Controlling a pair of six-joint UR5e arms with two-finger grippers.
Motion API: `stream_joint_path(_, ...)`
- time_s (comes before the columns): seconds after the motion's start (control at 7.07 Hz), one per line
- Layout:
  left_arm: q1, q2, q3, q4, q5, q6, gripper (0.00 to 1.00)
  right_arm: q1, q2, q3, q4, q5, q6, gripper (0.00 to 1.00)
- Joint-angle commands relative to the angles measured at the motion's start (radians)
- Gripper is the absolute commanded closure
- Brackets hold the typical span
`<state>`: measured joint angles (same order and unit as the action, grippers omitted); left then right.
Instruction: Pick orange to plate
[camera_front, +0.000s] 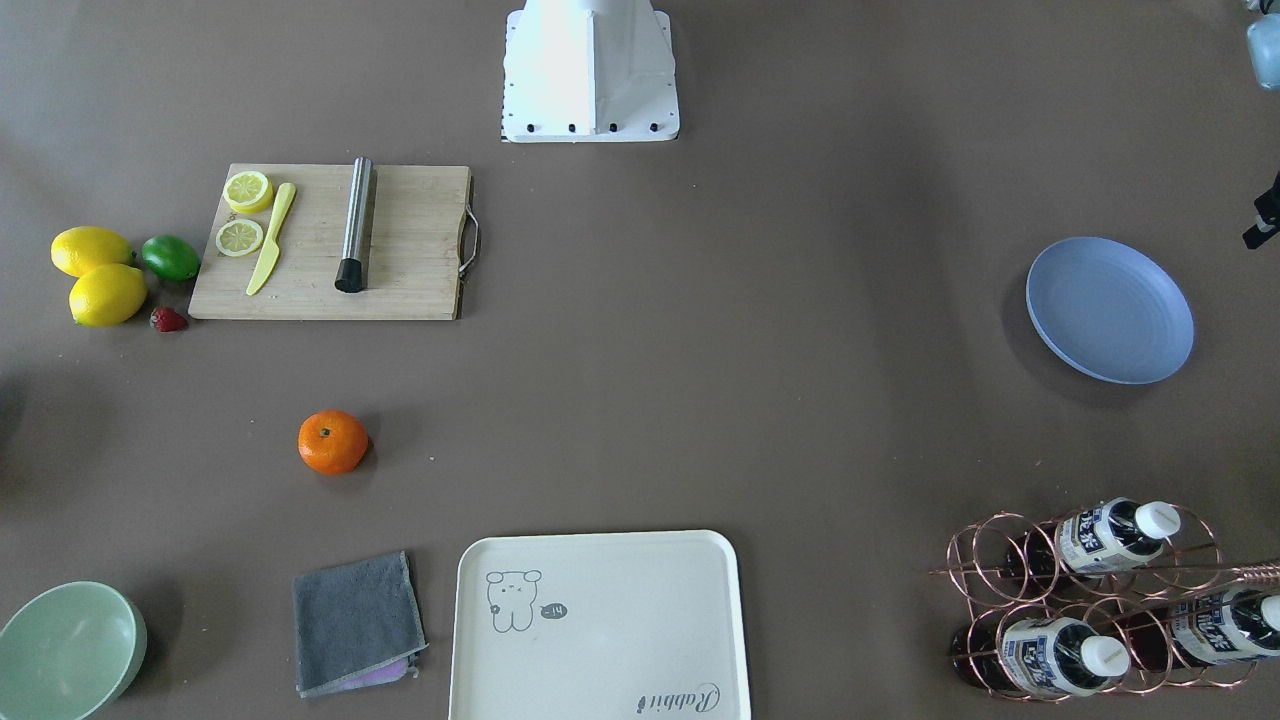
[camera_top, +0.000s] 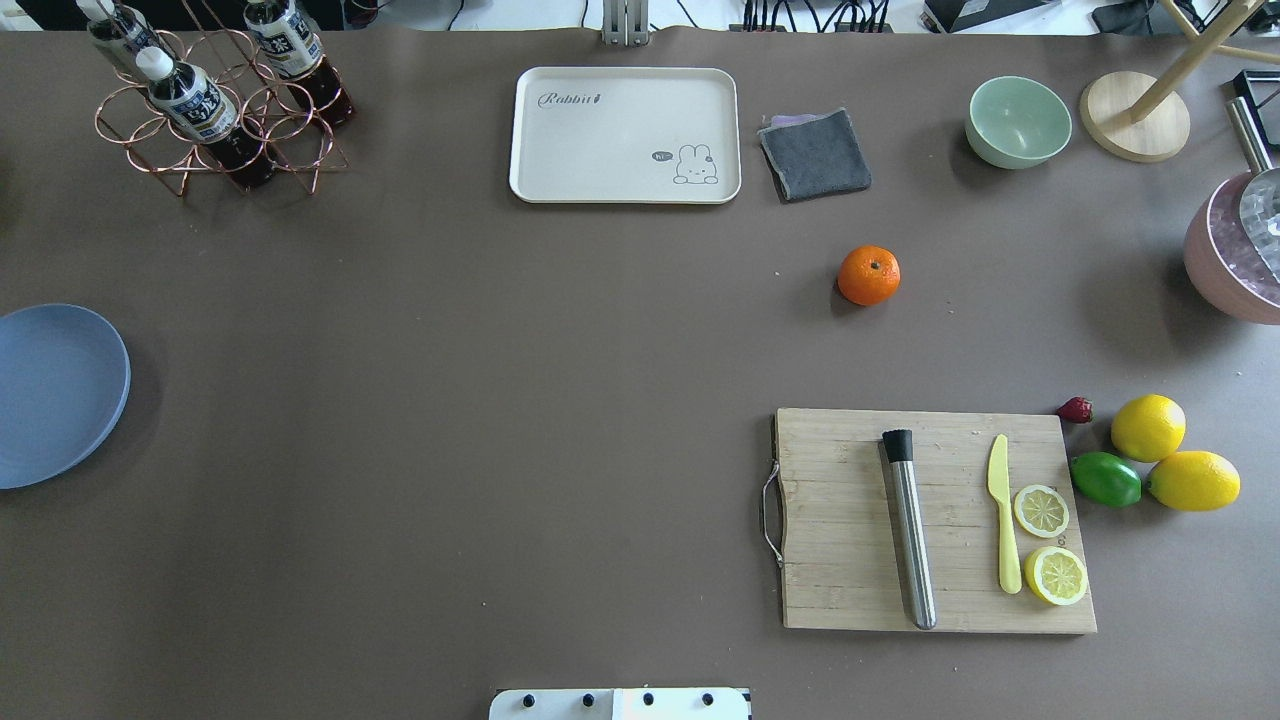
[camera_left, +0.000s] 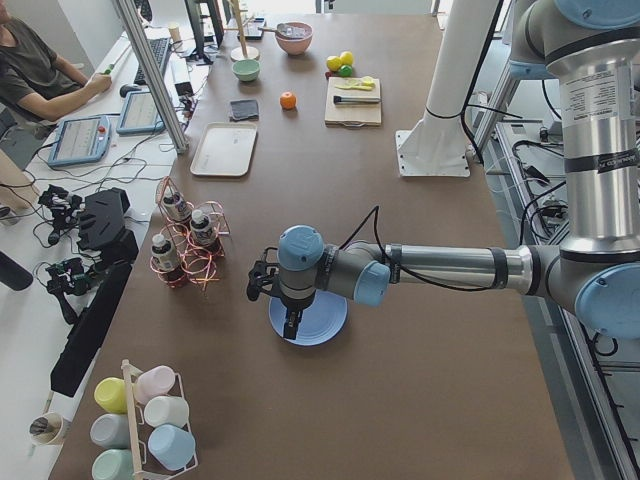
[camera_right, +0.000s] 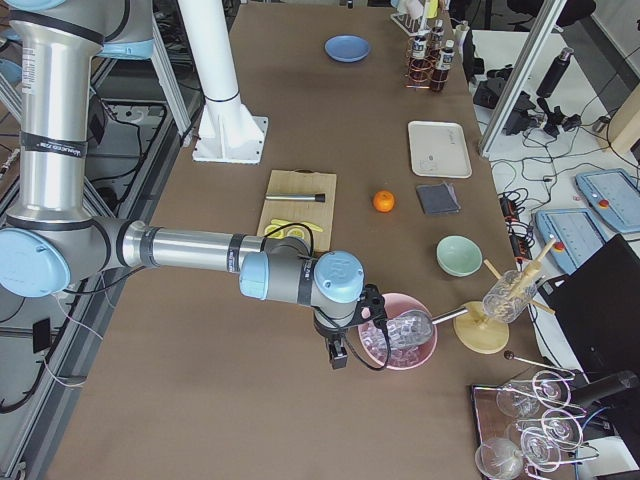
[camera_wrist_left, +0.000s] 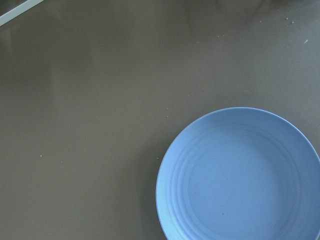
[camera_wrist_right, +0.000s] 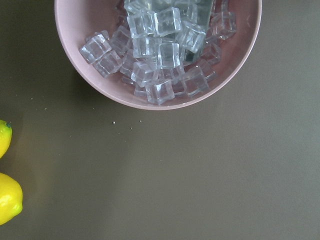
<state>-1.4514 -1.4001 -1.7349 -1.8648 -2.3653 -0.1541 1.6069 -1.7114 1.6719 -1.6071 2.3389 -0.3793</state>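
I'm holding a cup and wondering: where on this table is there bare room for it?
The widest bare stretch runs between the plate, the tray and the cutting board. It is crowded beside the board, where lemons, lime and strawberry cluster.

A bamboo cutting board (camera_top: 935, 520) with a metal handle lies flat on the brown surface (camera_top: 500, 400). It carries a steel cylinder with a black tip (camera_top: 910, 530), a yellow plastic knife (camera_top: 1003, 528) and two lemon slices (camera_top: 1041, 511) beside the knife. Off the board's edge, a strawberry (camera_top: 1076, 409), a lime (camera_top: 1105, 479) and two whole lemons (camera_top: 1148, 427) are clustered together. A cream rabbit-print tray (camera_top: 625, 135), a folded grey cloth (camera_top: 815, 153) and a pale green bowl (camera_top: 1018, 121) stand in a row. A copper wire rack (camera_top: 215, 150) holds three bottles (camera_top: 185, 95). A pink bowl (camera_wrist_right: 70, 30) contains ice cubes (camera_wrist_right: 155, 55).
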Motion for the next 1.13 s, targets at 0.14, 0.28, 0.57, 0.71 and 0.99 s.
stream_joint_path(0.14, -0.007, 0.009, -0.006, -0.007, -0.002, -0.004, 0.02, -0.002, -0.03, 0.009, 0.003, 0.01, 0.0, 0.0)
stream_joint_path(0.28, -0.003, 0.004, 0.003, -0.005, -0.005, -0.004, 0.02, -0.005, -0.03, 0.015, 0.003, 0.014, -0.001, 0.0)
stream_joint_path(0.57, 0.002, 0.0, 0.006, -0.002, 0.0, -0.004, 0.02, -0.004, -0.034, 0.022, 0.004, 0.005, -0.007, 0.0)
stream_joint_path(0.71, 0.002, -0.002, 0.003, -0.007, -0.002, -0.004, 0.02, -0.002, -0.036, 0.037, 0.004, -0.01, -0.003, 0.0)
stream_joint_path(0.99, 0.002, -0.003, -0.005, -0.007, -0.009, -0.004, 0.02, -0.002, -0.034, 0.035, 0.004, -0.033, -0.003, 0.0)
